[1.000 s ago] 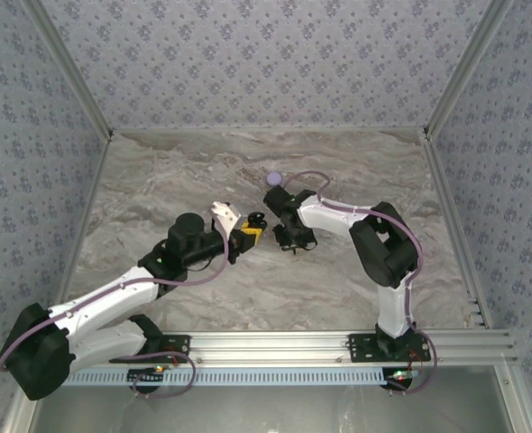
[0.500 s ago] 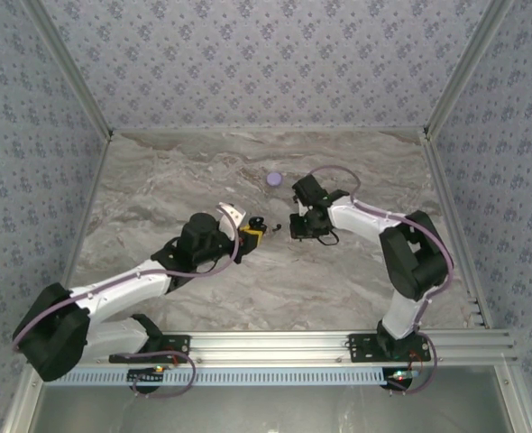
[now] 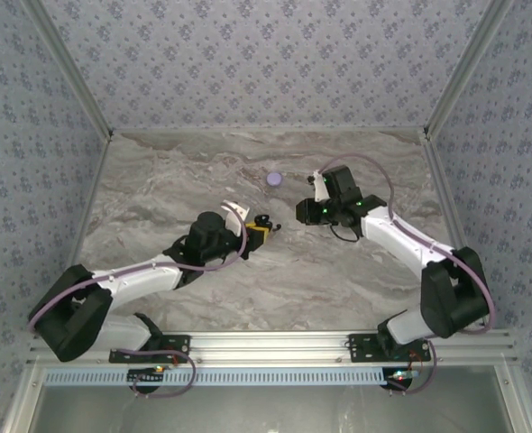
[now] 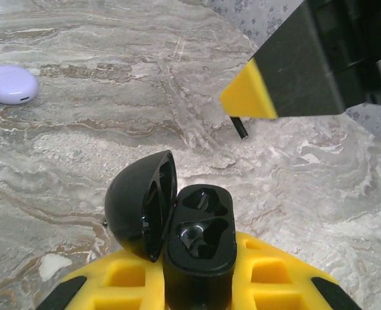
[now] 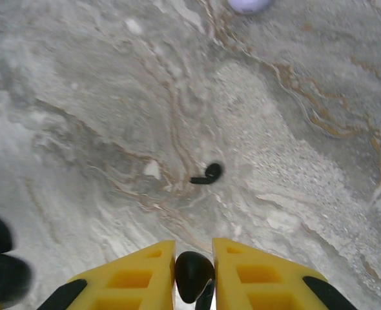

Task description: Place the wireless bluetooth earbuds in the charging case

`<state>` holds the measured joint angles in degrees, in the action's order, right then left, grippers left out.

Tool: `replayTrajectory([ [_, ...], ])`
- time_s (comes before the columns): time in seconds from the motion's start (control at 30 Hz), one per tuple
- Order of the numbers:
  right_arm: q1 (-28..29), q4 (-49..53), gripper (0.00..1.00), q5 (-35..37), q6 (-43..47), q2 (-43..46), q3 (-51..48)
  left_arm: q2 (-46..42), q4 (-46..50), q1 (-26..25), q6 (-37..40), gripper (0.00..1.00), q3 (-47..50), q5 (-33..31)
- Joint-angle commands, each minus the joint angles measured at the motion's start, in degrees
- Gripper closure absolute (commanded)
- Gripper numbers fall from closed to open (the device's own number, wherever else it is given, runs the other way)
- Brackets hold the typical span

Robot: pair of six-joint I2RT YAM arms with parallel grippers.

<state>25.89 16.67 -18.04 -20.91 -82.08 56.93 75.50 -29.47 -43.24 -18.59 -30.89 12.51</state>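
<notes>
My left gripper (image 3: 257, 227) is shut on the black charging case (image 4: 197, 240), which stands upright between the yellow fingers (image 4: 287, 284). Its lid (image 4: 141, 203) hangs open to the left, and both sockets look dark and hollow. Just right of the case, my right gripper (image 3: 304, 212) points at it, shut on a black earbud (image 5: 194, 274) pinched between its yellow fingers (image 5: 139, 271). That earbud's stem (image 4: 240, 126) pokes out under the right finger's yellow tip (image 4: 247, 97). A second black earbud (image 5: 208, 174) lies on the marble ahead of the right gripper.
A closed lavender case (image 3: 274, 179) rests on the marble table (image 3: 158, 180) behind both grippers; it appears as the lavender case (image 4: 11, 84) at the left wrist view's upper left. Patterned walls enclose the table on three sides, with aluminium rails (image 3: 275, 343) at the near edge.
The right arm has swung its elbow out to the right and carried its gripper up and right, now pointing left at the case. The left gripper has moved down with the open case.
</notes>
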Motion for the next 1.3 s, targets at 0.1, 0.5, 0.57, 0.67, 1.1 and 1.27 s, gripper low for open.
replayTrajectory([
  [0.1, -0.9, -1.9, 0.79, -6.2, 1.6, 5.5, 0.3, 1.5, -5.9, -0.3, -2.0, 0.88, 0.0, 2.0],
  [0.5, -1.2, -1.5, 0.78, -11.8, 2.0, 9.7, 3.2, 2.4, -9.3, -0.3, -3.1, 0.88, -0.7, 4.1],
  [0.57, -1.2, -2.0, 0.78, -12.9, 1.7, 10.4, 3.4, 2.4, -9.9, -0.3, -3.3, 0.88, -0.8, 4.5],
  [0.67, -1.1, -2.9, 0.78, -14.0, 1.4, 11.4, 3.5, 2.5, -11.2, -0.3, -3.3, 0.88, -0.9, 5.6],
  [1.1, 0.1, -5.8, 0.77, -16.5, 0.3, 14.1, 3.9, 3.6, -15.8, -0.3, -3.5, 0.89, -2.2, 9.9],
  [1.27, 2.1, -7.2, 0.77, -16.8, 0.6, 14.2, 4.2, 3.9, -18.3, -0.4, -3.4, 0.89, -2.6, 12.2],
])
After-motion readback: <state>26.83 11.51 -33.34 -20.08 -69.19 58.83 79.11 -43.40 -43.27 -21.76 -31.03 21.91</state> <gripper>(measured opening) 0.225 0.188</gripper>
